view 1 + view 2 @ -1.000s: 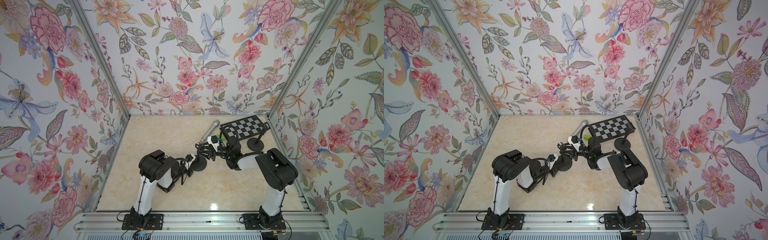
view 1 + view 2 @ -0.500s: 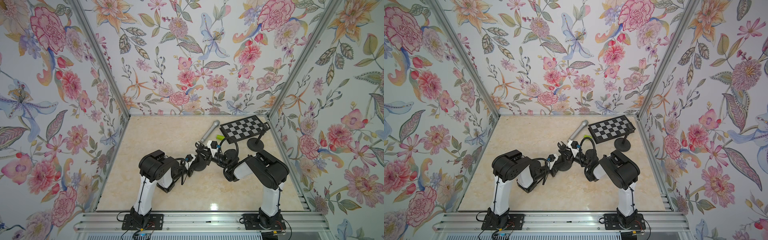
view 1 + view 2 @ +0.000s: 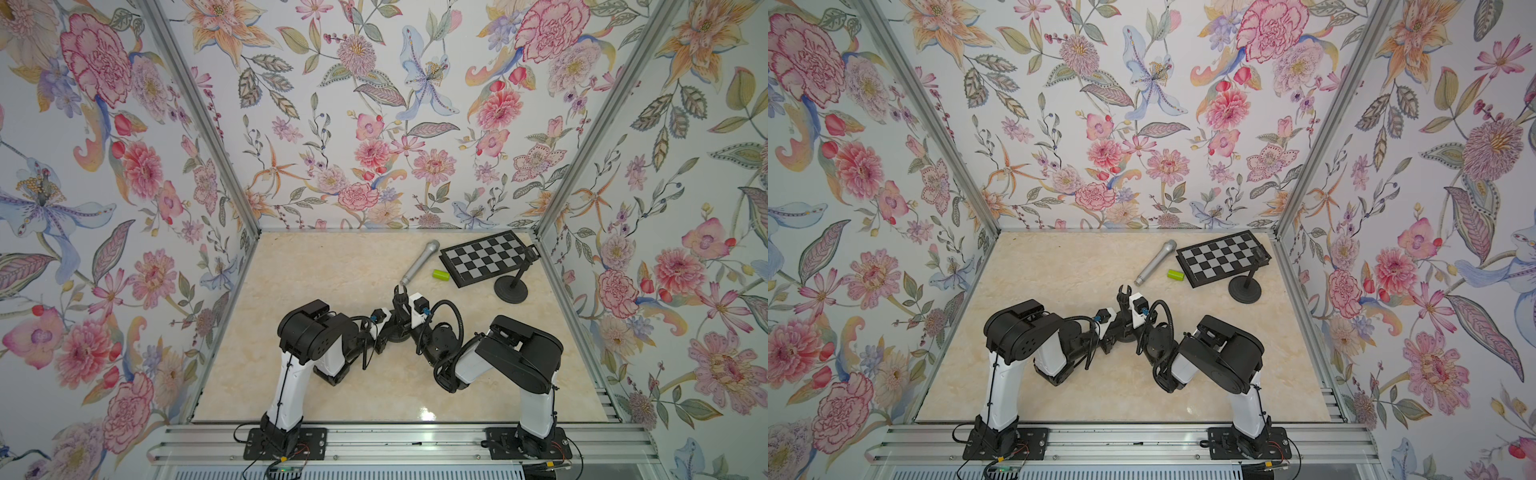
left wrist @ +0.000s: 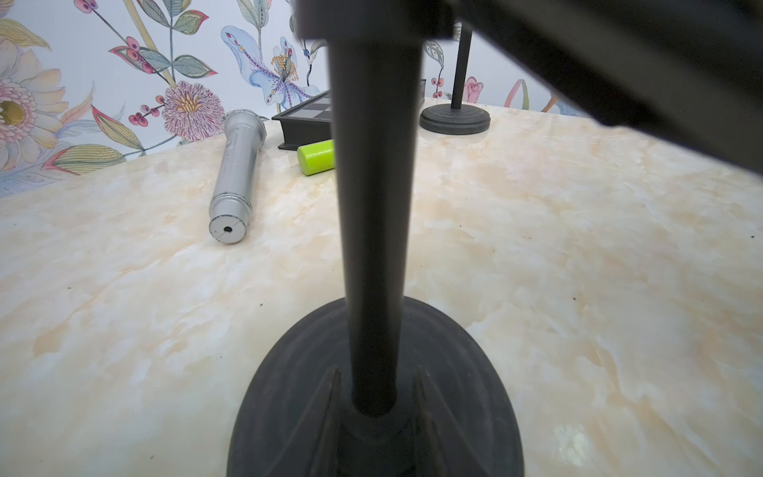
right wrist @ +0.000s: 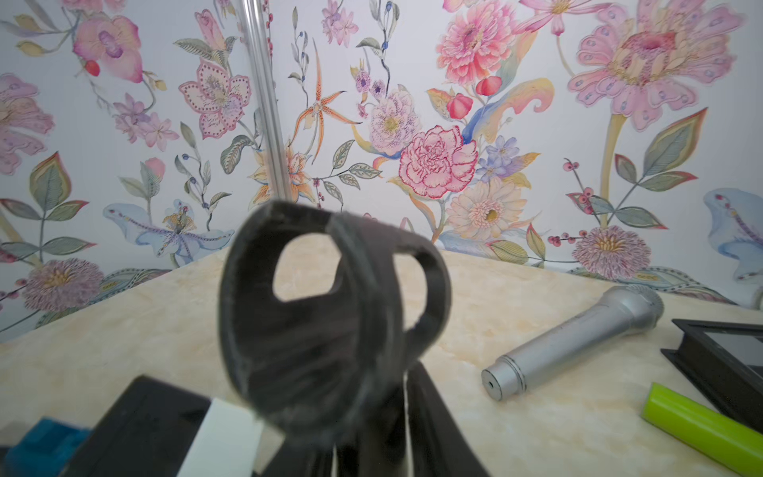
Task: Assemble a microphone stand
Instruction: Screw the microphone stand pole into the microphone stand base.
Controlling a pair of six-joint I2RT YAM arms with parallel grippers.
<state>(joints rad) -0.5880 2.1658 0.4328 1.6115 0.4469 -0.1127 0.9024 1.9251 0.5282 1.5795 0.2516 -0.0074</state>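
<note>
Jaws of left gripper (image 4: 376,415) clamp the pole (image 4: 373,206) low down; right gripper (image 5: 406,421) at the clip (image 5: 330,314) atop it: cannot tell. Steady pole, twist gently.

I see the black stand (image 4: 373,206) standing up straight on its round flat foot. A black clip (image 5: 313,330), shaped like an open ring, sits on its top. The silver mic (image 3: 419,262) lies on its side further back. It is apart from the stand, and its head points away from it.

Brushed-metal mic (image 4: 236,165), matt blk stand (image 4: 373,206)
</note>
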